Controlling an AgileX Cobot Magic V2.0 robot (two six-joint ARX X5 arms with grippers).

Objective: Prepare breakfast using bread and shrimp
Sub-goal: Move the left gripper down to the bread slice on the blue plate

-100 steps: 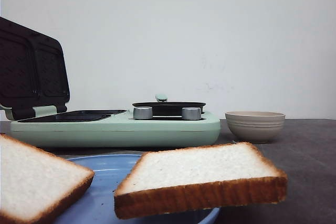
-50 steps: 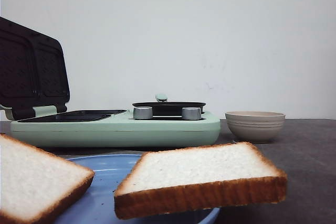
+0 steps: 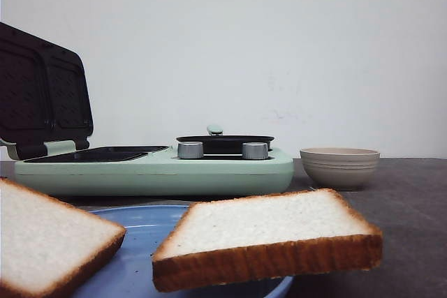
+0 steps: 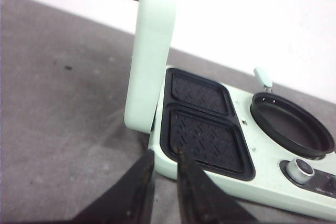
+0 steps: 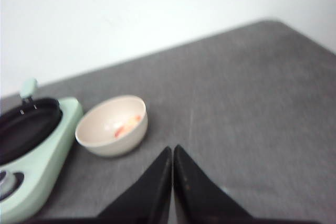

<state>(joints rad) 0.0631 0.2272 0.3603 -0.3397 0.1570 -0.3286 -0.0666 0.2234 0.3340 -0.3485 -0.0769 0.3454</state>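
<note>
Black fingers of your left gripper (image 4: 164,182) sit nearly together with a thin gap, holding nothing, above the open mint-green sandwich maker (image 4: 220,145). Your right gripper (image 5: 172,174) is pressed closed and empty, over bare table near a beige bowl (image 5: 112,126) holding something pink, probably shrimp.

Both bread slices (image 3: 265,239) lie on a blue plate (image 3: 140,242) at the front, one on the left (image 3: 49,242), well apart from either gripper. The grill plates (image 4: 202,135) and the round pan (image 4: 291,127) look empty, so you appear to be at the very start: everything is left to do.

Dark grey table (image 5: 252,108), plain white wall behind.
</note>
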